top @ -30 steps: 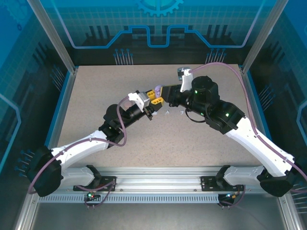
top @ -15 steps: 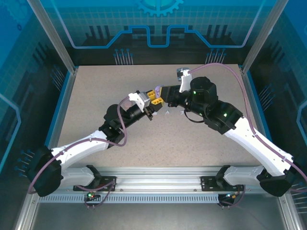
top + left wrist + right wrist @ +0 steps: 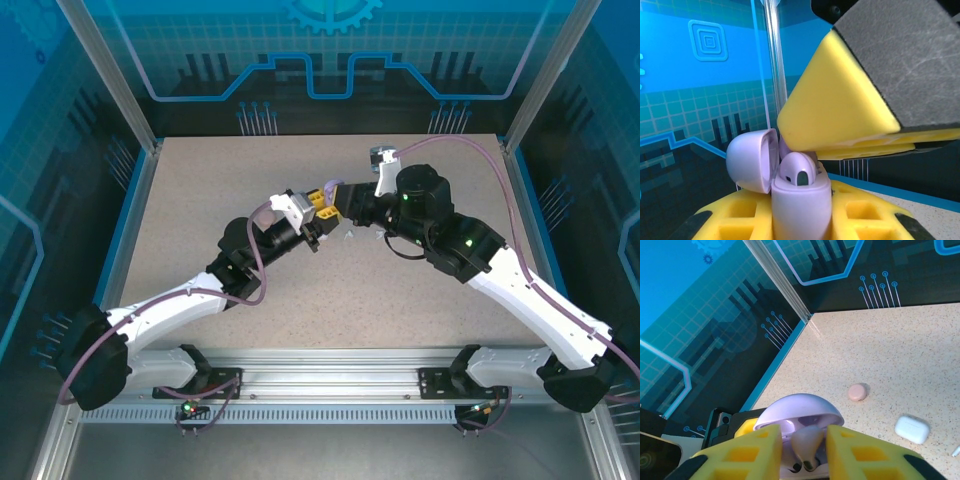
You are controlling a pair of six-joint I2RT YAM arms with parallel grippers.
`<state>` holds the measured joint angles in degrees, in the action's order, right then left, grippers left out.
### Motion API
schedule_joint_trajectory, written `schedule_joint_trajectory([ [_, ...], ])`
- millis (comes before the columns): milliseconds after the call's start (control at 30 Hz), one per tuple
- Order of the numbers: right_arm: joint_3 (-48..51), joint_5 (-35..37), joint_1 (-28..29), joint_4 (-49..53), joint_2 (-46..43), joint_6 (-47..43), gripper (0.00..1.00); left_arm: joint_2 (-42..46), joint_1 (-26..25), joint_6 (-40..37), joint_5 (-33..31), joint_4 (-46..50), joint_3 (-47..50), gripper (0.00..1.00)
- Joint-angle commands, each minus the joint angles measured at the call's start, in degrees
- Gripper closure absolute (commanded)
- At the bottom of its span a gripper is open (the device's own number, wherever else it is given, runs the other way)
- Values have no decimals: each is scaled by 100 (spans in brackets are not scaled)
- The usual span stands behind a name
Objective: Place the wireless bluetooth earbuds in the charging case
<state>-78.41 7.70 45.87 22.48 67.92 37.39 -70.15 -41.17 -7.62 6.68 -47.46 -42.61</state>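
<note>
Left pincer (image 3: 801, 212) is clamped tight on a lilac plastic charging case (image 3: 801, 200). Its yellow fingers (image 3: 737, 215) sit either side of the case body. The case is upright, with its hinged lid (image 3: 752, 159) swung open to one side. A lilac stemmed plastic earbud (image 3: 796, 172) sits in the case's open top, its rounded head poking above the case rim. One yellow finger of the right pincer, with a dark grey pad (image 3: 840, 112), hangs just above the case, over the earbud.

Right wrist view: right pincer (image 3: 805, 442) is set narrow, its two yellow fingers (image 3: 752, 452) flanking the earbud (image 3: 805, 439) right at the mouth of the case (image 3: 799, 412). Can't tell if they squeeze the earbud or just bracket it. The lid domes up behind the earbud.

Top view: both pincers meet at the case (image 3: 327, 190). The left pincer (image 3: 318, 207) comes in from the case's near-left, the right pincer (image 3: 341, 197) from its right.

On the speckled beige desk (image 3: 900, 350), beyond the case and well apart from it, lie a round pinkish plastic case (image 3: 857, 391) and a white rounded plastic case (image 3: 912, 429). Both are shut, near each other and not touching.
</note>
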Motion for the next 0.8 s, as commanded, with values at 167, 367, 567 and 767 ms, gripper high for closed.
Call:
schedule_joint_trajectory([
  [167, -486, 153, 29, 295, -7, -97, 46, 63, -23, 40, -129, -466, -70, 100],
  [367, -954, 305, -126, 564, -127, -230, 31, 58, -23, 67, -141, -503, -12, 100],
  [567, -1870, -188, -822, 1657, 381, -253, 31, 71, -23, 0, -73, -418, 89, 100],
  [767, -3240, -713, -1222, 2875, 1617, -597, 31, 108, -24, -49, 52, -271, 228, 100],
])
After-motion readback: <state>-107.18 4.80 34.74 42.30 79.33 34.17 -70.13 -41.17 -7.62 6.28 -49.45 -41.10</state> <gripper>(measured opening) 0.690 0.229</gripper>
